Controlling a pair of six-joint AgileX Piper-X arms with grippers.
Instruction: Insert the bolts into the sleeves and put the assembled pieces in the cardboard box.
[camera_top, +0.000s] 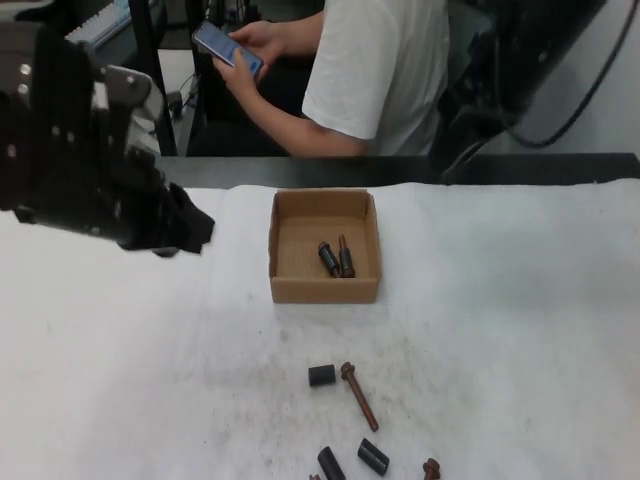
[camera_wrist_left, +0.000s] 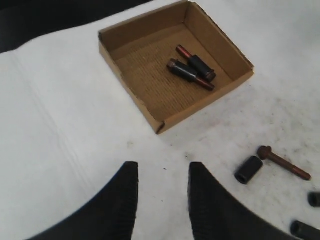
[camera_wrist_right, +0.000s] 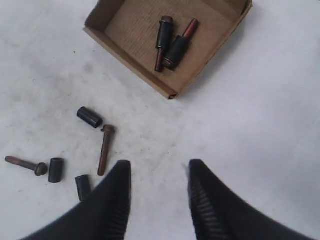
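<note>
The cardboard box (camera_top: 323, 291) stands mid-bench with two assembled bolt-and-sleeve pieces (camera_top: 337, 258) lying inside. In front of it lie a loose black sleeve (camera_top: 321, 376) and a rusty bolt (camera_top: 358, 395). Two more sleeves (camera_top: 373, 456) and another bolt (camera_top: 431, 467) lie at the near edge. My left gripper (camera_wrist_left: 162, 200) hangs open and empty above the cloth, left of the box (camera_wrist_left: 150, 80), with the sleeve (camera_wrist_left: 248, 169) and bolt (camera_wrist_left: 285, 163) beyond it. My right gripper (camera_wrist_right: 156, 195) is open and empty too, above bare cloth near the bolt (camera_wrist_right: 105, 149) and sleeve (camera_wrist_right: 89, 117).
A white cloth (camera_top: 520, 330) covers the bench. The left arm's black body (camera_top: 100, 170) looms at the far left of the high view. Wide bare cloth lies on both sides of the box. A dark ledge (camera_top: 400, 168) runs along the bench's back edge.
</note>
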